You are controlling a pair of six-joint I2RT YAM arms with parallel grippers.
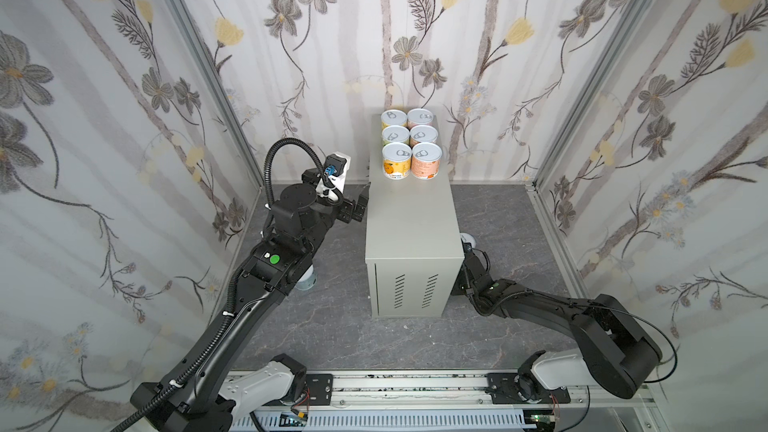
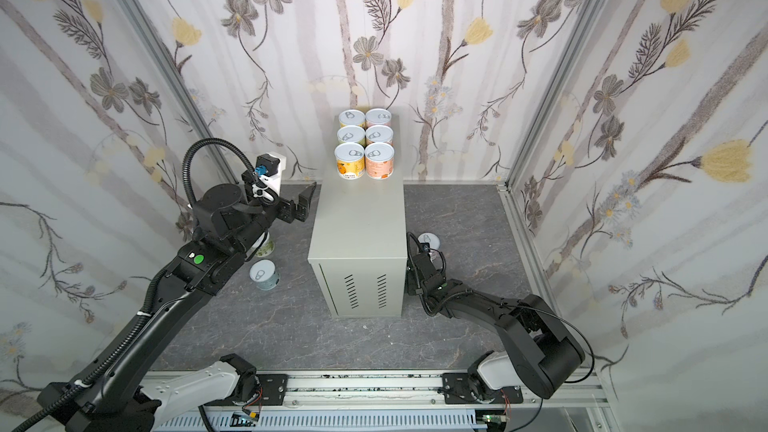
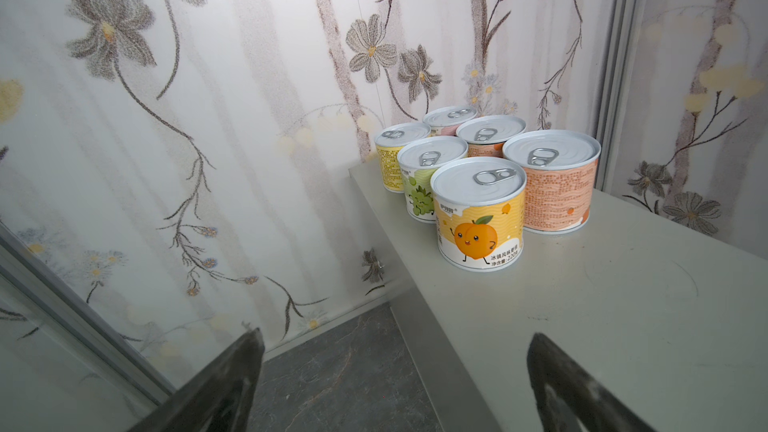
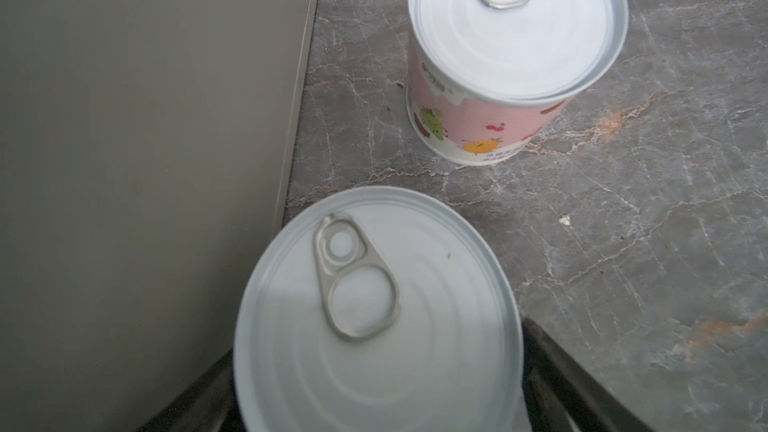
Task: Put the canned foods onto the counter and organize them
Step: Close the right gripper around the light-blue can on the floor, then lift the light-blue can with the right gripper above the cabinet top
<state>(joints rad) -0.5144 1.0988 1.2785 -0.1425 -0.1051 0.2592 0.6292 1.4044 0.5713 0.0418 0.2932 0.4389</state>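
grey-beige counter (image 1: 411, 218) held six cans (image 1: 423, 135) in two rows at its back. four stood on the floor (image 2: 374, 338): two floor cans (image 2: 264, 274) by the left arm, a pink can (image 4: 515, 22), and a near can (image 4: 436, 268) between the fingers of the right gripper (image 4: 376, 338), grip unclear. left gripper (image 3: 397, 334) gaped empty.

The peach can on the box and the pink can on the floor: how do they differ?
The peach can wears a yellow label with one cartoon peach; the pink can shows several small fruits. The peach can stands up on the box; the pink can stands on the floor beside it. Both stand upright with silver pull-tab lids.
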